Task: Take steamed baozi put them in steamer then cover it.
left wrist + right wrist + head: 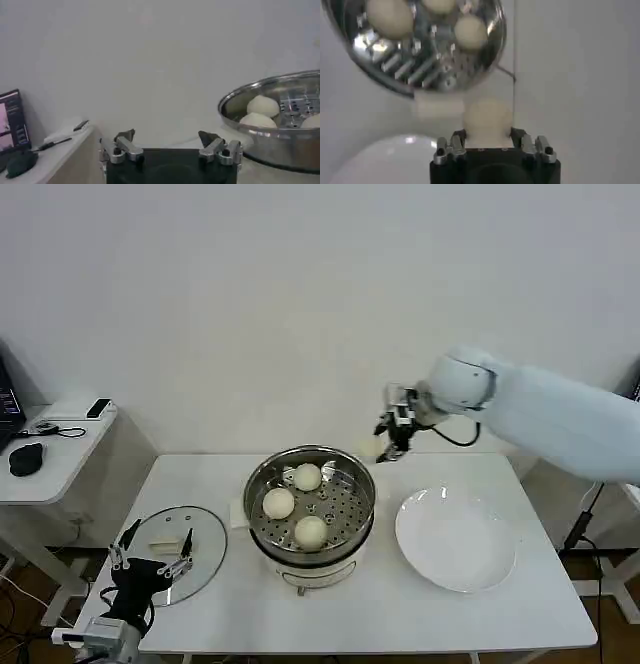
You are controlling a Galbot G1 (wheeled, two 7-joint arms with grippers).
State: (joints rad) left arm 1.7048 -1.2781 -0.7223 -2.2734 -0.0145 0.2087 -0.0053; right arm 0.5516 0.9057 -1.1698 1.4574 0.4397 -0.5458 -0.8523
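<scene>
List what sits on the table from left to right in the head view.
Left gripper → cover → steamer with three baozi → plate. The right gripper holds a fourth baozi above the table's far edge, between steamer and plate.

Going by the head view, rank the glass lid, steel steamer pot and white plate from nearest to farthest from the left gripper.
1. Clear glass lid, right beside the left gripper.
2. Shiny steel steamer pot, mid-table.
3. Flat white plate, far right side.
</scene>
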